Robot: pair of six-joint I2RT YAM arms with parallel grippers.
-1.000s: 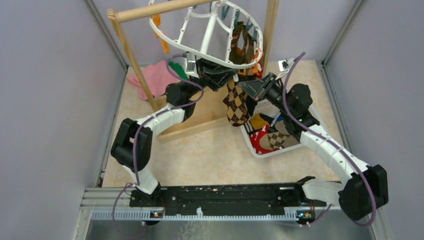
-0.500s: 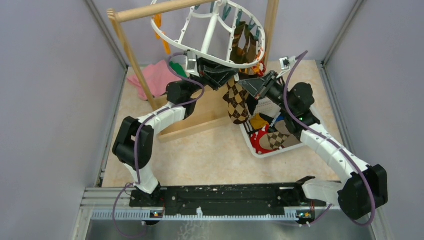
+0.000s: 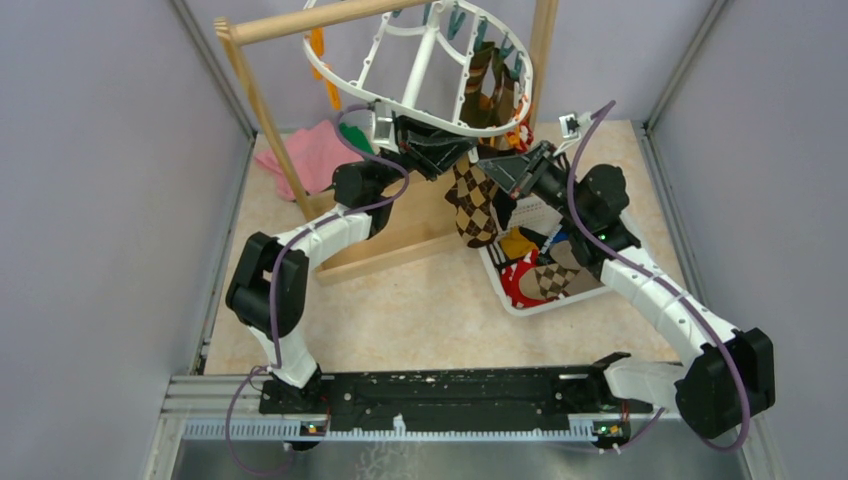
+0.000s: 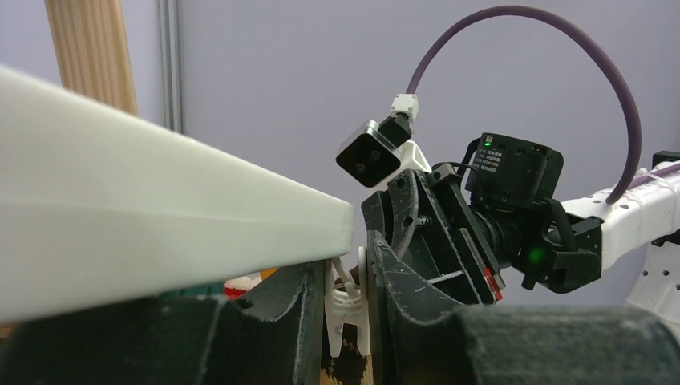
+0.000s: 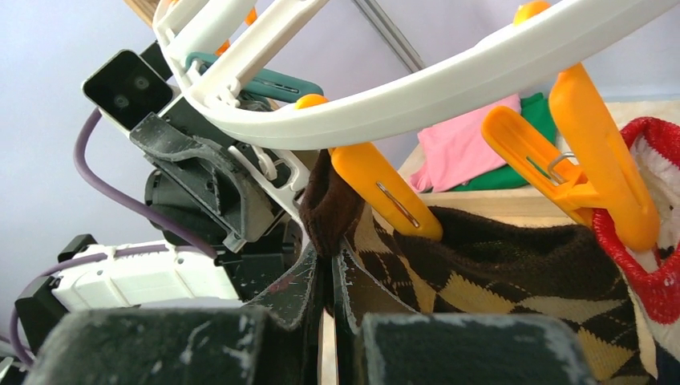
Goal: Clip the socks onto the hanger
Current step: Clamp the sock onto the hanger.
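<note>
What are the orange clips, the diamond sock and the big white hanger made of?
The orange clips look like smooth, slightly shiny plastic, with a thin metal wire spring showing. The diamond sock looks like soft knitted fabric, with fuzzy ribbing at its dark cuff. The white hanger seems to be hard moulded plastic with a smooth finish.

This is a robotics lab cell: plain lilac partition walls [image 3: 100, 200] close round the desk [image 3: 420, 300], with two arms [image 3: 322, 235] bolted to a rail [image 3: 440, 392] at its near edge.

Left claw [image 3: 453, 152] and right claw [image 3: 491, 166] reaching forward, tips nearly meeting, both pinched narrow.
</note>
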